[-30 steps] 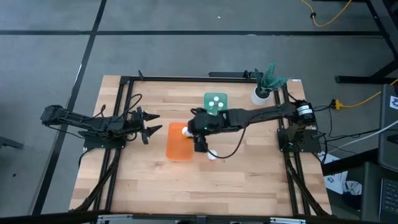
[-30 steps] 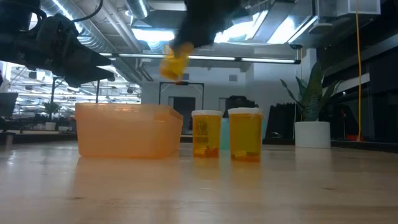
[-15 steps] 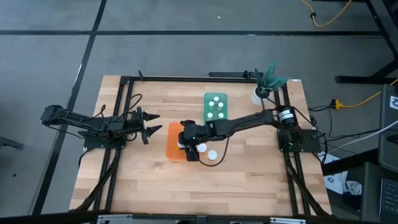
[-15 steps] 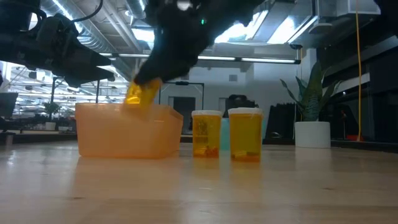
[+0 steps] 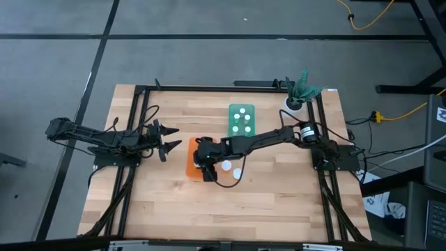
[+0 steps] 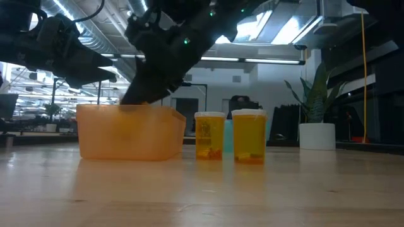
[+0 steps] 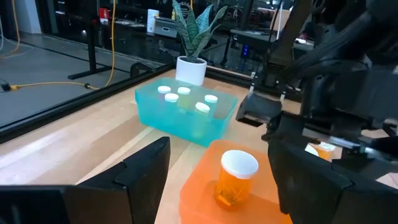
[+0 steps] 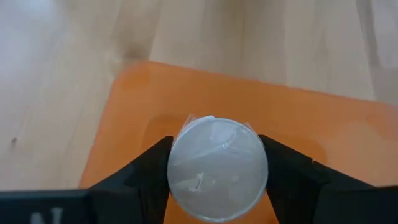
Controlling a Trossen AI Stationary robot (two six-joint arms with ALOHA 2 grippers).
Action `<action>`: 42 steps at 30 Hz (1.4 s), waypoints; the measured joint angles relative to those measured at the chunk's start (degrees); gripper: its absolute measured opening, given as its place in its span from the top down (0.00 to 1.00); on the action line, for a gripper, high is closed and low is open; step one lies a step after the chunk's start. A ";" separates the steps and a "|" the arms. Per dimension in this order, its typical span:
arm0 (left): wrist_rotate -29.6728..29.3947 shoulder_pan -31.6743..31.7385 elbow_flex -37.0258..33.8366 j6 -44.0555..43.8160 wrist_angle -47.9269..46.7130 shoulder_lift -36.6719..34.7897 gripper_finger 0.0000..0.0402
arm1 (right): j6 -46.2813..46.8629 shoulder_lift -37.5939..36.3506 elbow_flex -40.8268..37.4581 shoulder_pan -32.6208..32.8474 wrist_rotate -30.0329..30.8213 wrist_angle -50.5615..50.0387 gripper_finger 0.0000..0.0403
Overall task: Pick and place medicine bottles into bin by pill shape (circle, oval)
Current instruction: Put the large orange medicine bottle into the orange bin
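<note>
High view: right gripper (image 5: pixel 205 162) over orange bin (image 5: pixel 192 164); left gripper (image 5: pixel 169 139) idle, fingers spread.
Right wrist view: fingers (image 8: pixel 152 163) pinching bottle (image 8: pixel 217 167) above bin floor.
Risk: early release from height, bottle topples or bounces out.

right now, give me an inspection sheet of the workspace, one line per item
surface: wooden table, dark frame rails along its edges
job's things: orange bin holds one white-capped bottle; teal bin holds five caps; two bottles stand on the wood beside the orange bin
clutter: white plant pot at the far right corner
grippers: right gripper down inside the orange bin, fingers clamped on a bottle; left gripper waits open, left of the orange bin
cables: black lead loops by the right arm; yellow cable on the floor
surroundings: grey floor; dim room with ceiling lights behind
</note>
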 joint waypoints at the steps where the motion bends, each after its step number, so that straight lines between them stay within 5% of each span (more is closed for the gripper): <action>1: 0.01 0.00 0.00 0.00 0.00 0.00 0.35 | -0.02 0.10 0.01 0.00 0.00 -0.32 0.46; 19: 0.02 0.02 0.01 0.01 0.00 -0.01 0.35 | 0.28 -0.65 4.45 0.19 -1.40 -5.93 0.36; 30: 0.02 -0.01 0.00 -0.02 -0.56 0.00 0.35 | 5.47 -2.79 27.56 4.25 5.03 -56.06 0.36; 36: 0.04 -0.01 0.00 -0.07 -1.12 0.00 0.35 | 7.14 -2.97 27.34 6.85 5.14 -73.17 0.36; 42: 0.02 -0.01 0.01 -0.19 -1.43 0.00 0.35 | 6.64 -6.79 18.84 9.47 4.31 -72.64 0.36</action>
